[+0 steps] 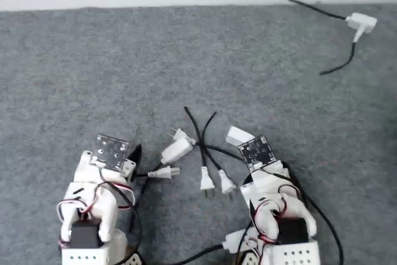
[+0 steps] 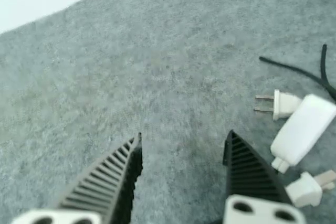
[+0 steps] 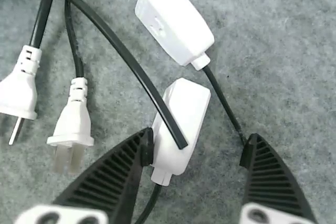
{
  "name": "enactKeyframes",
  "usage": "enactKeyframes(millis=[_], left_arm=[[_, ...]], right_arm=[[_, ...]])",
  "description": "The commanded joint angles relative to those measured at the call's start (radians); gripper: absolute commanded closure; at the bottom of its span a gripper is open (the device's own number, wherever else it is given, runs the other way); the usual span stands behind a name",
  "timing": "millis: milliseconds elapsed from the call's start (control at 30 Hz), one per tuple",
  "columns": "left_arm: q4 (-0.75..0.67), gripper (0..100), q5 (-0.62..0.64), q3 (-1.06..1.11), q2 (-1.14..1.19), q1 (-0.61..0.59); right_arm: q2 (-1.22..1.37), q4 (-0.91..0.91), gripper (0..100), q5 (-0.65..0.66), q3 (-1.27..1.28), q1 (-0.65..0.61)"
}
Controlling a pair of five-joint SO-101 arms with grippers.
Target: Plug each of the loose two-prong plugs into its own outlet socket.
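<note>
**Grippers.** My right gripper (image 3: 198, 142) stands open and empty. Its jaws straddle a white outlet socket (image 3: 189, 103) lying on the grey bench (image 1: 124, 60), and one jaw tip is at the socket's edge. My left gripper (image 2: 181, 153) is also open and empty, over bare bench.

**Surroundings.**
- A black cord (image 3: 121, 51) lies diagonally across the straddled socket.
- Just beyond it is a second socket (image 3: 173, 19), slot face sideways.
- Beside these lie a first plug (image 3: 71, 124) and a second plug (image 3: 21, 90), side by side.
- Off to the left gripper's side is a third socket (image 2: 304, 129), with a third plug (image 2: 281, 104) and a fourth plug (image 2: 307, 190) near it on either side.

**Risks, in my judgement.**
- Closing the right jaws now would pinch the cord along with the socket. Lifting would then drag whatever hangs on that cord.
- The cords cross each other, so pulling one plug may shift its neighbours.
- An unheld socket would likely slide away when prongs press on it.

**Count.**
- Loose two-prong plugs: four.
- Sockets confirmed: three.
- A white body (image 1: 232, 240) by the right arm's base: I cannot identify it.
- A corded white piece (image 1: 361, 23) well apart at the far corner: I cannot tell whether it is a mated pair.
</note>
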Motion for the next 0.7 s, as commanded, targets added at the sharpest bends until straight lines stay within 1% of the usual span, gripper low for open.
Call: enactKeyframes(millis=[0, 467, 667], left_arm=[[-0.029, 75, 0.006, -0.012, -0.006, 0.000], [-0.025, 75, 0.009, -0.013, -0.006, -0.003], [-0.006, 75, 0.008, -0.013, -0.006, -0.005]], right_arm=[[0.019, -0.007, 72.0, 0.009, 0.015, 0.002], [0.015, -0.007, 71.9, 0.009, 0.015, 0.007], [0.010, -0.016, 72.0, 0.011, 0.014, -0.048]])
